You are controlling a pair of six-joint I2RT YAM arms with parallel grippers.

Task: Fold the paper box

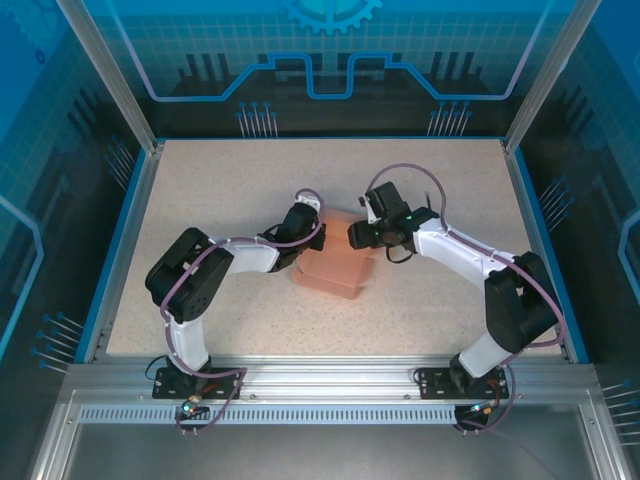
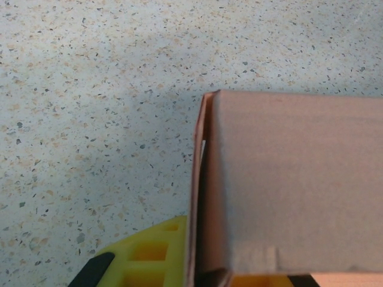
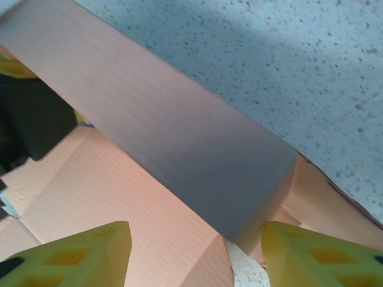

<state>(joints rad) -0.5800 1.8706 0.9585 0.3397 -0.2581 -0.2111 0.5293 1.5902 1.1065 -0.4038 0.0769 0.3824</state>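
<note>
Showing the paper box (image 1: pixel 335 270), salmon-orange card partly folded, at the middle of the speckled desk (image 1: pixel 220 190) between the two arms. In the top view the left fingers (image 2: pixel 146 257) meet the box at its 10 o'clock corner. The right arm's tip sits over the box's 1 o'clock corner.

Left wrist view: a folded panel of the box covers the frame from 2 to 5 o'clock. A thin side wall runs down its left edge towards 6 o'clock, where the yellow left fingers are pressed together and pinch this wall.

Right wrist view: a raised panel crosses the frame from 10 o'clock to 4 o'clock, with flat card lying beneath it. The yellow right fingers (image 3: pixel 84 254) stand spread at 7 and 5 o'clock, with the panel's lower corner between them. Contact between these fingers and the card cannot be told.
</note>
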